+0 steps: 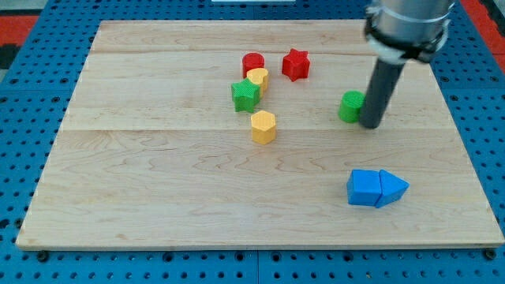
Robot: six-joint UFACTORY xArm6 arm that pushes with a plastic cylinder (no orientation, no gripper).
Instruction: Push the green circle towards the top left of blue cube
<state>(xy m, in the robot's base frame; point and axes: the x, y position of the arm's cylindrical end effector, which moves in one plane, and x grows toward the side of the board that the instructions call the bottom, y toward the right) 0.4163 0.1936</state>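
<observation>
No pincer here: bare my tip (371, 125) touching green circle (352, 106), right side.
Mid-push; next, circling behind to its far side, nudging toward blue cube (364, 188), stopping upper-left.

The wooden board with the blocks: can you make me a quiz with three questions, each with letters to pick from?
1. Where is my tip?
A. Just at the view's right of the green circle
B. On the blue cube
C. Beside the yellow hexagon

2. How many red blocks are there?
A. One
B. Two
C. Four

3. The blue cube and blue triangle are:
A. Stacked
B. Far apart
C. Side by side, touching

Answers:
1. A: my tip sits against the right edge of the green circle.
2. B: a red circle and a red star.
3. C: the blue cube and blue triangle lie flat and meet.
</observation>
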